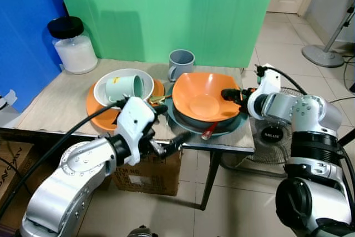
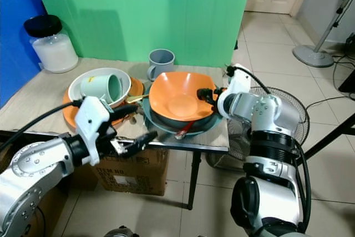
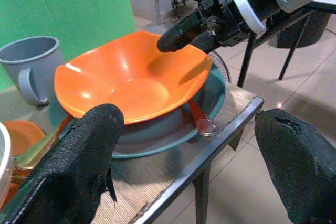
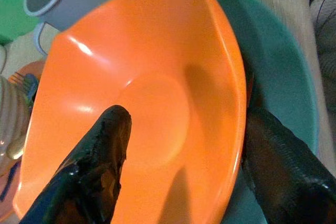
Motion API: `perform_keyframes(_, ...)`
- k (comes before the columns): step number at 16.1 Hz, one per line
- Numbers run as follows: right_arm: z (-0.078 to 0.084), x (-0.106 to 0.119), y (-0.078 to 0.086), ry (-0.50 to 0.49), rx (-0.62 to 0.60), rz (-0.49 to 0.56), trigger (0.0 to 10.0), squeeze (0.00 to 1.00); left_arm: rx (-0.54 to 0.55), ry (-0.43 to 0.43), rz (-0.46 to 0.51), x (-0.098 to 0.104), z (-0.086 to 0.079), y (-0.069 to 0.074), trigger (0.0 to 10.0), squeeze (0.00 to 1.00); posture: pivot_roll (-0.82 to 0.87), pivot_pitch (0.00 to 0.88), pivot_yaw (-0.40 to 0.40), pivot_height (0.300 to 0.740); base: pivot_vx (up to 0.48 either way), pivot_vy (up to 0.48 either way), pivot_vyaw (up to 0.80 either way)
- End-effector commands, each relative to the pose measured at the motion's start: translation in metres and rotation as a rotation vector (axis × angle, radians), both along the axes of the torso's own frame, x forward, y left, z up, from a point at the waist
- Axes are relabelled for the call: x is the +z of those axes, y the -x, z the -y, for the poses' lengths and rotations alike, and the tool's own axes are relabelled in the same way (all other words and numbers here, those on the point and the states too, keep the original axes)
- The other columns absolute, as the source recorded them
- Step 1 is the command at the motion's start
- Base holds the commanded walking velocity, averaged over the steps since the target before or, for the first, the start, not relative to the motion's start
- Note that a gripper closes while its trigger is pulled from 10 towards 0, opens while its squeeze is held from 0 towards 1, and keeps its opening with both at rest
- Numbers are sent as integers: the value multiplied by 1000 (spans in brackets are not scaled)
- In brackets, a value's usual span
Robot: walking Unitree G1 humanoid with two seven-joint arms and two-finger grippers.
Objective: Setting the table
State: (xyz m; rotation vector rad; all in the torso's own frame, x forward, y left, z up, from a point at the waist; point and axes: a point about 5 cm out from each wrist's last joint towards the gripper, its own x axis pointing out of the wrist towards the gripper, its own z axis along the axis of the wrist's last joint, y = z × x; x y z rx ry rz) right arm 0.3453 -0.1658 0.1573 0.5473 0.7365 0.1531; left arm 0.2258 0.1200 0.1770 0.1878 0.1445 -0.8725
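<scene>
An orange bowl [image 1: 202, 95] sits in a dark grey bowl [image 1: 188, 119] on a teal plate [image 1: 239, 120] at the table's right end. A red spoon [image 1: 209, 131] lies at the stack's front. My right gripper [image 1: 232, 96] is open and straddles the orange bowl's right rim, one finger [image 4: 100, 150] inside and the other [image 4: 283, 166] outside. My left gripper [image 1: 169, 126] hangs open at the table's front edge, just before that stack. Further left, a pale green mug [image 1: 125, 87] lies on its side in a white bowl [image 1: 105, 97] on an orange plate [image 1: 97, 112].
A grey mug [image 1: 181, 64] stands behind the orange bowl. At the table's [image 1: 55, 101] back left is a jar [image 1: 73, 48] with a black lid. A cardboard box [image 1: 147, 176] sits under the table and a floor fan [image 1: 274, 131] lies beside its right end.
</scene>
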Motion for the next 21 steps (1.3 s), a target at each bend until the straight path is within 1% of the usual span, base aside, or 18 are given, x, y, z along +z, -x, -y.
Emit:
perform_keyframes(1,-3,4,-1,-42,5,-13,0,0,-22,-9,8,2,3,2,10000,0,137,0,25,740,0,0,0)
perform_keyframes(3,-4,2,1,-81,16,-54,0,0,-24,-3,5,2,3,2,10000,0,136,0,26,740,0,0,0)
perform_keyframes(8,-4,-4,3,-124,9,-102,0,0,-25,-2,8,3,4,1,10000,0,135,0,26,740,0,0,0)
perform_keyframes(10,-3,-5,3,-126,6,-106,0,0,-25,-1,8,3,5,1,10000,0,135,0,25,740,0,0,0)
perform_keyframes(11,-2,-5,3,-111,1,-105,0,0,-28,-5,7,3,5,2,10000,0,134,0,25,740,0,0,0)
perform_keyframes(15,-3,-6,4,-145,-2,-117,0,0,-32,-6,8,3,6,2,10000,0,130,0,24,740,0,0,0)
perform_keyframes(19,-2,-7,5,-146,-9,-121,0,0,-37,-12,13,3,6,2,10000,0,123,0,27,740,0,0,0)
perform_keyframes(21,0,-3,5,-155,-33,-108,0,0,-42,-13,16,2,6,3,10000,0,117,0,32,740,0,0,0)
